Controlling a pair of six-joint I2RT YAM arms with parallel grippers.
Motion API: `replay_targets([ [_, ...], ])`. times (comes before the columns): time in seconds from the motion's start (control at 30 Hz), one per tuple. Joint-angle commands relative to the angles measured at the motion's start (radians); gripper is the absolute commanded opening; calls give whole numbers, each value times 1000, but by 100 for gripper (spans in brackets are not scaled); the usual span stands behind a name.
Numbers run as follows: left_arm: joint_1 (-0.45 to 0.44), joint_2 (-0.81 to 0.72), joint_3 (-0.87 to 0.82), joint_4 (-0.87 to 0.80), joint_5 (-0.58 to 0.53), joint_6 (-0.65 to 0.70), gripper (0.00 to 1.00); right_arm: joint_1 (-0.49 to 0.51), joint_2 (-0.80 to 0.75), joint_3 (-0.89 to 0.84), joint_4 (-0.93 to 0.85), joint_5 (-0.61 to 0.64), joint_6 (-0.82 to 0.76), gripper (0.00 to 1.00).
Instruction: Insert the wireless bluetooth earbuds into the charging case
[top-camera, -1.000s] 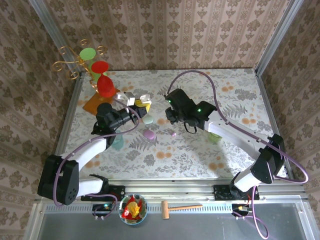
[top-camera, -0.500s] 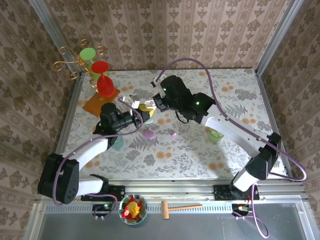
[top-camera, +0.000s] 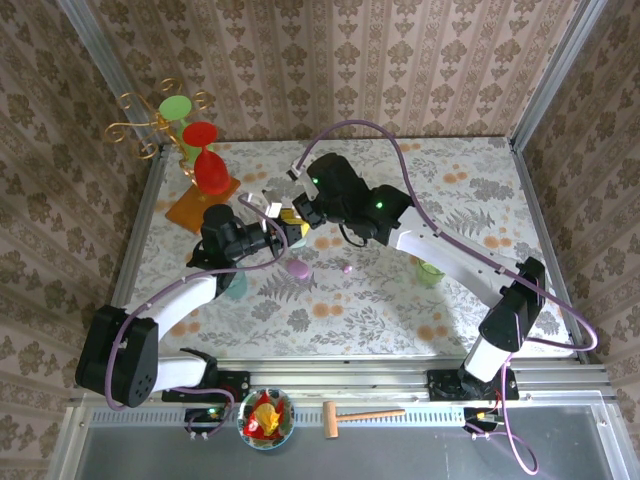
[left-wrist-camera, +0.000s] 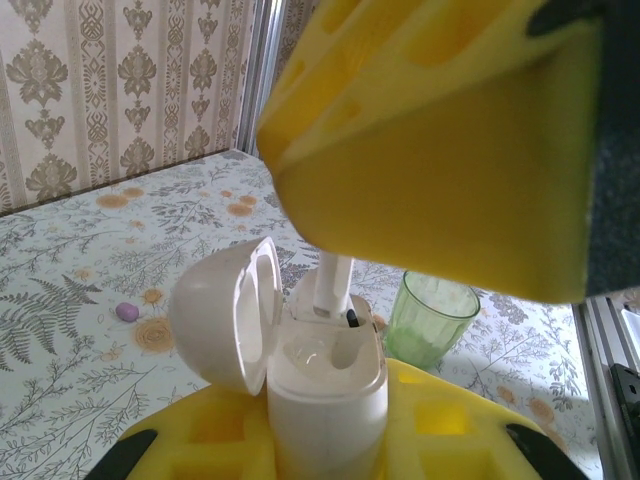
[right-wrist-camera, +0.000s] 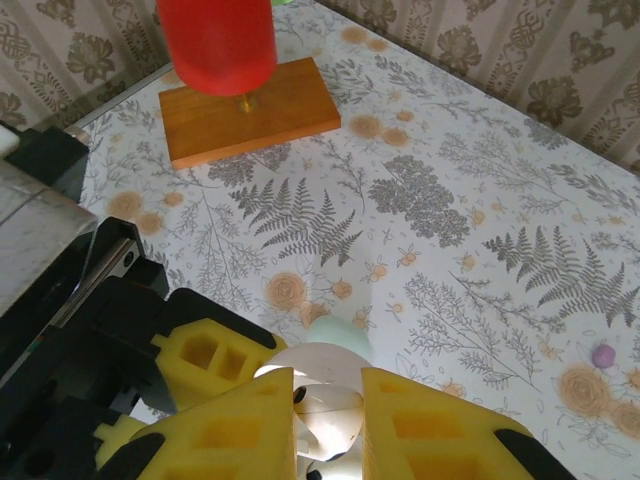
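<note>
My left gripper (left-wrist-camera: 325, 415) is shut on a white charging case (left-wrist-camera: 325, 390), held upright with its round lid (left-wrist-camera: 215, 315) swung open to the left. My right gripper (right-wrist-camera: 328, 388) hangs just above it, shut on a white stemmed earbud (left-wrist-camera: 334, 283) whose stem points down and reaches the rear of the case's open top. In the top view both grippers meet at mid-table, left (top-camera: 272, 232) and right (top-camera: 291, 214). A tiny lilac earbud (top-camera: 347, 268) lies loose on the table, seen also as the lilac earbud (left-wrist-camera: 127, 311) and lilac earbud (right-wrist-camera: 602, 354) in the wrist views.
A lilac oval case (top-camera: 298, 268) and a mint oval case (right-wrist-camera: 340, 335) lie near the grippers. A green cup (top-camera: 428, 270) stands to the right. A red goblet and a green goblet on a gold stand with a wooden base (right-wrist-camera: 250, 110) occupy the back left corner.
My right arm has swung left and farther back, bringing its gripper from mid-table to just over the case in the left gripper. The left gripper has barely shifted.
</note>
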Motion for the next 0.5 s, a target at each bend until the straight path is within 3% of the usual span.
replay_targets([
  [0.0,-2,6,35,3,7,12,0,11,20,35,6,-18,-13,18],
  [0.47,-1,4,28,3,-5,17,0,25,18,14,-32,78,-46,18],
])
